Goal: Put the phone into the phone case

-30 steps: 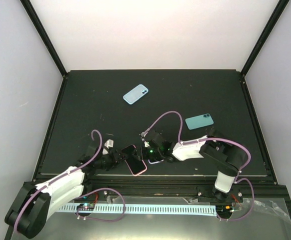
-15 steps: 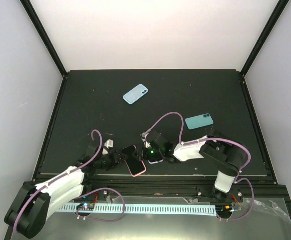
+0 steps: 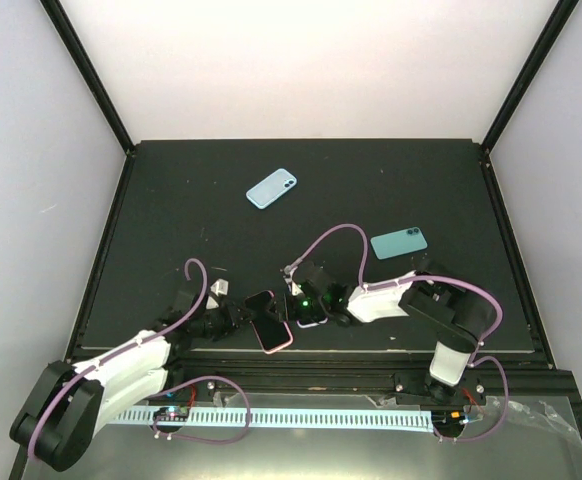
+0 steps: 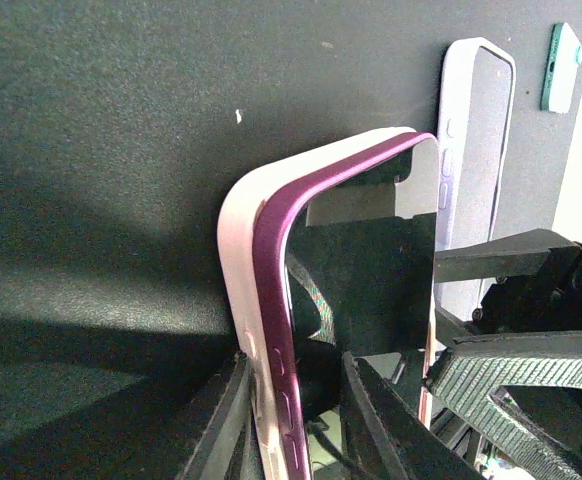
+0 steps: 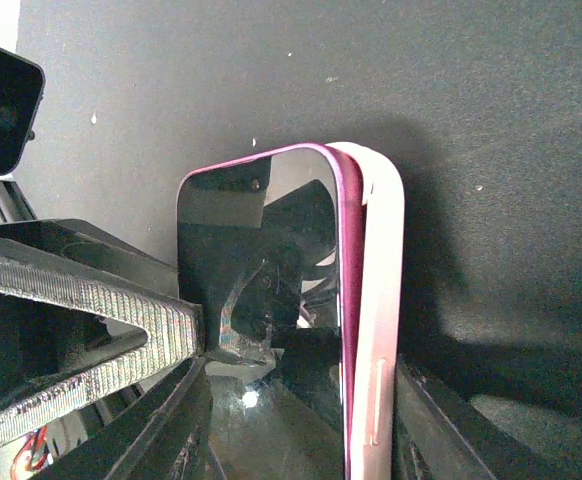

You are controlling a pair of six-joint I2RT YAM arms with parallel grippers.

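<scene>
Phone (image 5: 261,270) and case (image 5: 379,290) sit together at the near middle of the desk (image 3: 171,220), between the two arms and tipped up rather than flat.

Seating looks partial. The phone's magenta side band shows all along the pale pink case rim, so I judge that long edge isn't snapped in.

Right gripper (image 5: 299,385) comes in from the right at mid-width. One finger is on the phone's screen side and the other outside the case, so it's straddling the pair's right long edge.

Left gripper (image 4: 293,365) comes in from the left and is narrow. Its fingers straddle the thickness at the left long edge, one behind the case back and one on the screen side. I can't tell if both pads are touching.

Key relation: seen from above, the long axis runs far-left to near-right, roughly across the line between the grippers. The proud edge faces the left gripper, and each arm is about equally close.

My read is that the next move is a squeeze through the thickness from the left while the right steadies. The risk is the phone sliding along the rim instead of dropping in.

A lavender phone (image 4: 476,170) lies flat just right of the pair, under the right arm. A blue one (image 3: 271,188) and a teal one (image 3: 399,243) lie well apart, farther out.
</scene>
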